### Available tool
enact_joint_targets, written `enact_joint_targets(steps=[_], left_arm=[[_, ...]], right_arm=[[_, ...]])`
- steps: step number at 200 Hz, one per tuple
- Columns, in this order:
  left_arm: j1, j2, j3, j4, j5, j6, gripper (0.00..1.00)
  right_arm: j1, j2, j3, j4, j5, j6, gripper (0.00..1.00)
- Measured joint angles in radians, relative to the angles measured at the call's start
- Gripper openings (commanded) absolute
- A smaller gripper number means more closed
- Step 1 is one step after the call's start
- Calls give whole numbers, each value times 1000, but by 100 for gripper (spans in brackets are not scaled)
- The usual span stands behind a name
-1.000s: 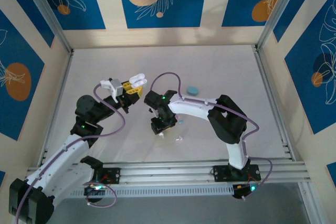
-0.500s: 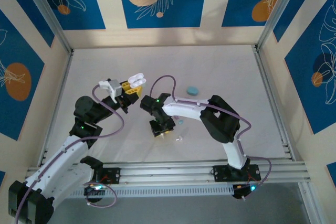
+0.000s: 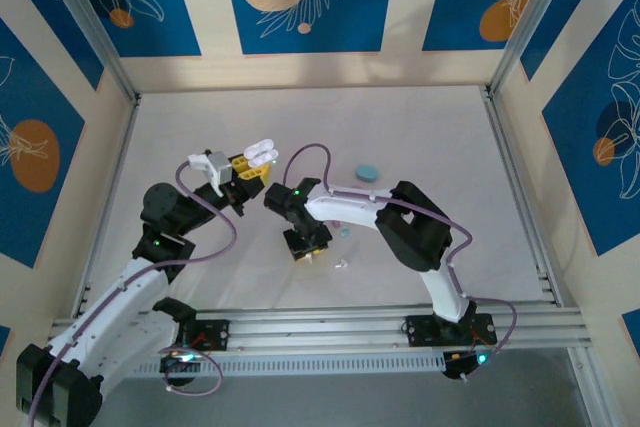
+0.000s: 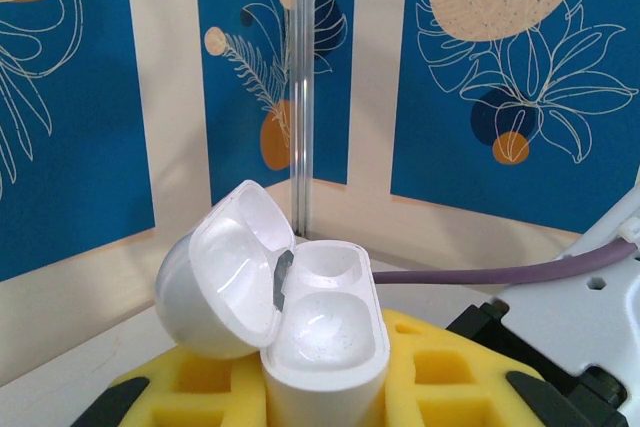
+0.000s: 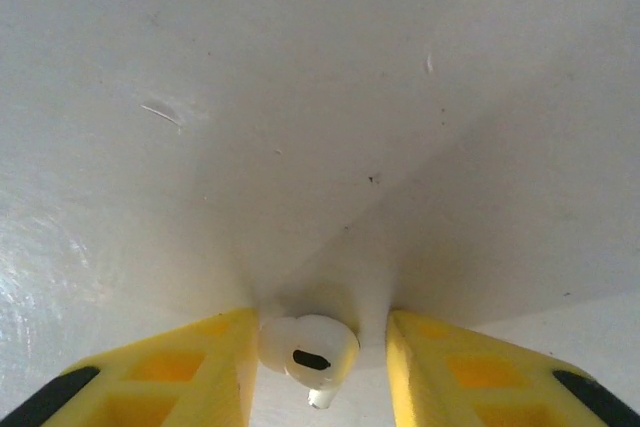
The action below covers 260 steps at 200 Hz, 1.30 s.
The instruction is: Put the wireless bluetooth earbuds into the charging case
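Item: white earbud [image 5: 308, 352], on the counter [image 5: 320, 97], squarely between the right gripper [image 5: 320, 332] fingers, stem end toward the wrist. Jaws part-open, not yet clamped on it.
Left gripper [image 3: 243, 169]: closed on the charging case [image 4: 320, 337], lid open, raised nearby.

White arms [image 3: 345, 205], black joints [image 3: 418, 232], purple cables [image 4: 480, 274], green LEDs [image 3: 297, 193], yellow foam-padded jaws.
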Motion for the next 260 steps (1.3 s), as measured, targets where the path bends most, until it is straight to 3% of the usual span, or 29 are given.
enact_joint_targets(steps=[165, 196, 260], left_arm=[[0, 1, 0, -5, -11, 0, 15], [0, 2, 0, -11, -14, 0, 15], [-5, 88, 0, -11, -12, -22, 16]], right_arm=[[13, 6, 21, -18, 58, 18, 30], [-45, -130, -54, 28, 80, 14, 30], [-252, -613, -170, 170, 153, -10, 30]])
